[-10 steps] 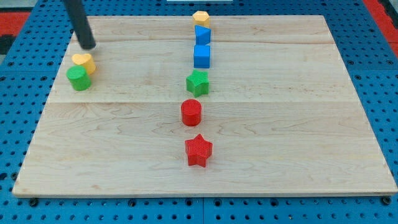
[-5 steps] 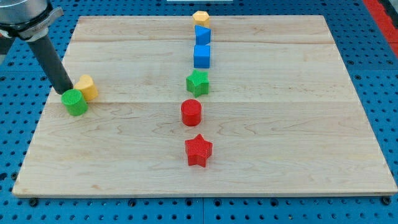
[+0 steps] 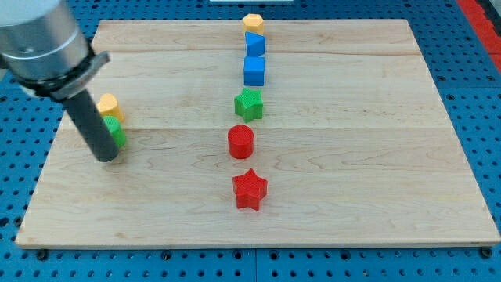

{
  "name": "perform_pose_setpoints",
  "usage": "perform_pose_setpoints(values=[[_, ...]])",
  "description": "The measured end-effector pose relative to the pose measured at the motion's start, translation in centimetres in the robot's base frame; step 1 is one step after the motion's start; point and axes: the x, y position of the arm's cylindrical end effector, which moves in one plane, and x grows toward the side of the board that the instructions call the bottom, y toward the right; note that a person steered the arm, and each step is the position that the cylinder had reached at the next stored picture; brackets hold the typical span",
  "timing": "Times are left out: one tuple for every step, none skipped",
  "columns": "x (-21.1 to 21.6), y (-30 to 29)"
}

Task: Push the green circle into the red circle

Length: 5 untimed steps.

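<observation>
Eight blocks on wooden board (image 3: 376, 157) — no writing legible. Green circle (image 3: 116, 133) at view's left, partly hidden behind rod, touching yellow block (image 3: 109, 105) above it. My tip (image 3: 105, 157) rests just below-left of green circle (no gripper fitted). Red circle (image 3: 241, 142) well apart, centre — between green star (image 3: 249, 103) and red star (image 3: 250, 189).

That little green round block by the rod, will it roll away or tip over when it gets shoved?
Probably neither. The green circle stands on its flat end on the wooden board, so it should slide. It looks squat, so tipping seems unlikely. Being round, it may slip sideways off my tip, or nudge the yellow block beside it.
</observation>
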Motion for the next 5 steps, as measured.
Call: perform_pose_setpoints(values=[[-0.2,-6.0],[-1.2,-8.7],[-3.6,-7.3],[-3.5,-0.3],[-3.4,8.1]])
